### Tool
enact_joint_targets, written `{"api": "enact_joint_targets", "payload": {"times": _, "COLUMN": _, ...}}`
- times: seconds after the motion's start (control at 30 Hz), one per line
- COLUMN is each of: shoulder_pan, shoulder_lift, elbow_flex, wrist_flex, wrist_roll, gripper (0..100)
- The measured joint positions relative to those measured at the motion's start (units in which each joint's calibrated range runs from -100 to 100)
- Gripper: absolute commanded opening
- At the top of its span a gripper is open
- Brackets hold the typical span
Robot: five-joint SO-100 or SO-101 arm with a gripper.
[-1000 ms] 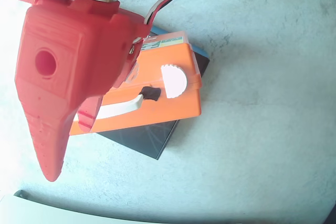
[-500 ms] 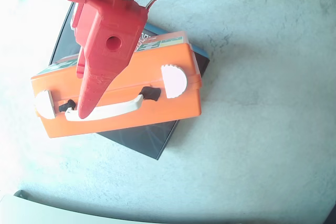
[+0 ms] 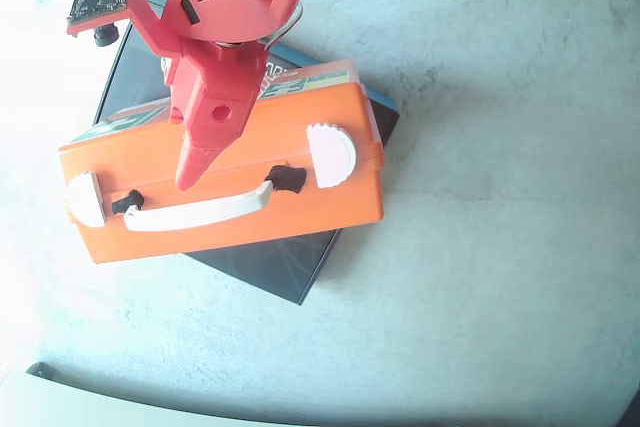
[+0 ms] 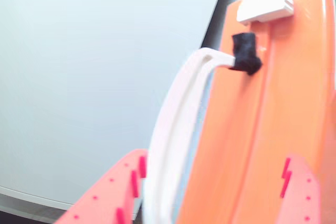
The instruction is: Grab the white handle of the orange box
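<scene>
Label on box lid (image 3: 300, 75): printed letters showed, too blurred and too hidden by the arm to read.
Orange box (image 3: 300, 162) front: carried no writing.
Elsewhere: nothing readable.

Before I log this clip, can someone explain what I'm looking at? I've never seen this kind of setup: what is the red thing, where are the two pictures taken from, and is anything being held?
The red thing is a small robot arm; its pincer tip is the end effector. One picture looks straight down from a fixed camera above. The other comes from a camera riding on the arm's wrist, so you see the red fingers at the bottom edge. On the grey table an orange box rests on a black mat. The box has a white handle on black hinges and two white latches. In the wrist view, the fingers stand open on either side of the handle, not yet closed. Nothing is held.
</scene>
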Motion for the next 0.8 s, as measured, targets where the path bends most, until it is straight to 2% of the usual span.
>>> {"api": "enact_joint_targets", "payload": {"times": 0.17, "shoulder_pan": -3.5, "shoulder_lift": 6.0, "elbow_flex": -8.2, "wrist_flex": 0.0, "wrist_roll": 0.6, "gripper": 31}}
{"api": "enact_joint_targets", "payload": {"times": 0.3, "shoulder_pan": -4.4, "shoulder_lift": 7.6, "elbow_flex": -8.9, "wrist_flex": 0.8, "wrist_roll": 0.5, "gripper": 31}}
{"api": "enact_joint_targets", "payload": {"times": 0.57, "shoulder_pan": -2.2, "shoulder_lift": 8.6, "elbow_flex": -10.0, "wrist_flex": 16.2, "wrist_roll": -2.7, "gripper": 31}}
{"api": "enact_joint_targets", "payload": {"times": 0.8, "shoulder_pan": 0.0, "shoulder_lift": 9.3, "elbow_flex": -19.1, "wrist_flex": 19.3, "wrist_roll": -2.7, "gripper": 31}}
